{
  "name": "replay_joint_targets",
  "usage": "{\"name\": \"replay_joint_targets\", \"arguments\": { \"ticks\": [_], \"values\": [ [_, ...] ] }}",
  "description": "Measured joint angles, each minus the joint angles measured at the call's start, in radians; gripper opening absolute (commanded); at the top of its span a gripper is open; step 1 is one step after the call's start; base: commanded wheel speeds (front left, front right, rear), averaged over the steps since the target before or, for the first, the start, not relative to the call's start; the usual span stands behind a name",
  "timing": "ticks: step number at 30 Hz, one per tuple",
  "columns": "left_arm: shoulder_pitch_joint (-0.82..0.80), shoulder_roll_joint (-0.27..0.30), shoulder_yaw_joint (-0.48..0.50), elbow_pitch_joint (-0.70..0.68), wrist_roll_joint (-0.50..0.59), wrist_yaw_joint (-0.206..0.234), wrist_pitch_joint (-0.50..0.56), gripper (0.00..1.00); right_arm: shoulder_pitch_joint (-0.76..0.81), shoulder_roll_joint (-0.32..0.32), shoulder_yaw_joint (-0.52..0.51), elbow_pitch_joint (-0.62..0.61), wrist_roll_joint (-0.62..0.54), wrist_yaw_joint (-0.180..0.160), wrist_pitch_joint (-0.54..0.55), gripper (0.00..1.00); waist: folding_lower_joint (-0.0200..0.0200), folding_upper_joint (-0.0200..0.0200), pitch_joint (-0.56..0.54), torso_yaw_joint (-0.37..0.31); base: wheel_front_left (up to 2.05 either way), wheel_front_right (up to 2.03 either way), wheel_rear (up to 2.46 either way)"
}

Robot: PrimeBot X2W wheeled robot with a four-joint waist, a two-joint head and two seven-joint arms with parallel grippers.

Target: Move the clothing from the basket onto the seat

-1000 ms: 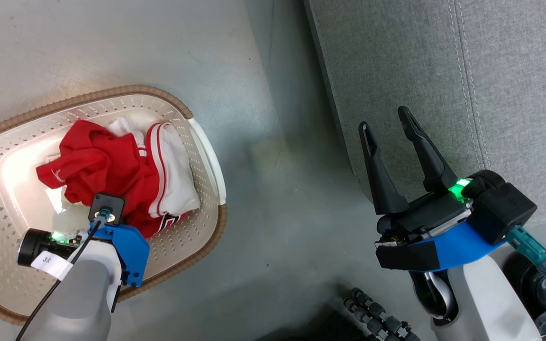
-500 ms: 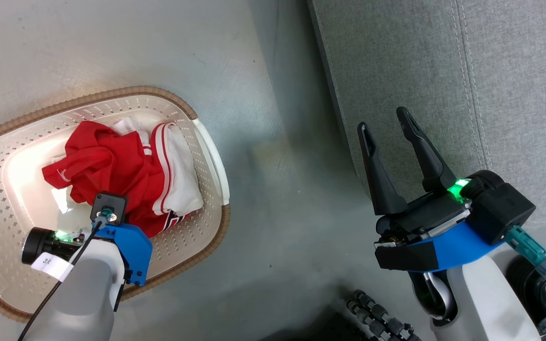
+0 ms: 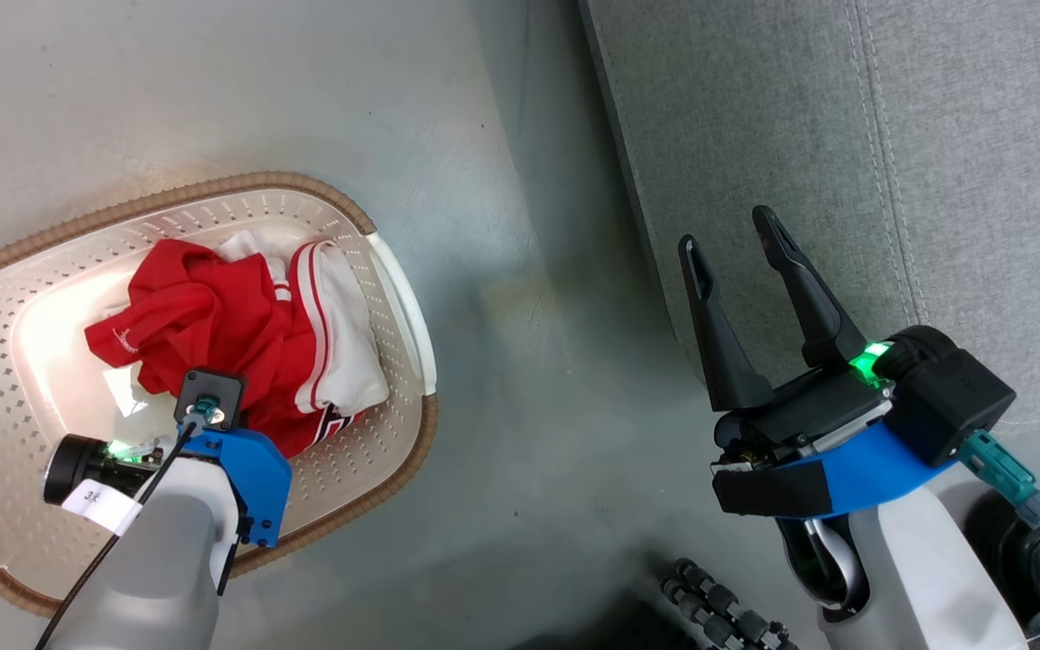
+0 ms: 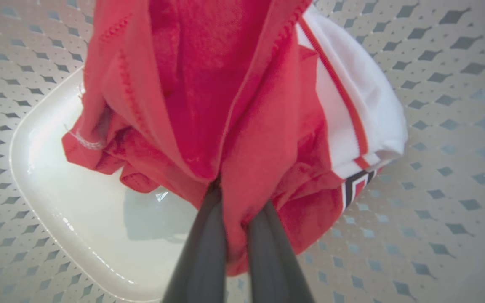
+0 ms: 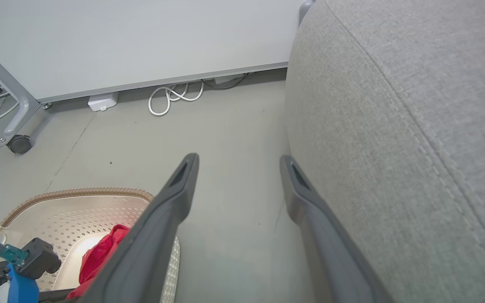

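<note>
Pinching red clothing (image 4: 209, 84), left tool (image 4: 238, 200), inside basket (image 4: 436, 126)

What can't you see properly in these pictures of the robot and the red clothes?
- Left fingers: left wrist view, tips buried in the red clothing.
- Lettering: left wrist view, folded under, unreadable.
- Basket: head view, left end cut by the edge.
- Seat: head view, cut off top and right.
- Black ridged thing: head view, cut off at the bottom.
</note>
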Motion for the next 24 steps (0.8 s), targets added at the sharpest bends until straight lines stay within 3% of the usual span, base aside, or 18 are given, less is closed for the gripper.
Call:
{"name": "replay_joint_targets", "arguments": {
  "ticks": [24],
  "values": [
    [0.080, -0.098, -0.050, 0.010, -0.032, -0.049, -0.082, 0.00, 0.046, 0.000, -0.058, 0.048, -0.062, 0.000, 0.000, 1.00, -0.0001, 0.0001, -0.270, 0.060, 0.00, 0.00, 0.00]
  ]
}}
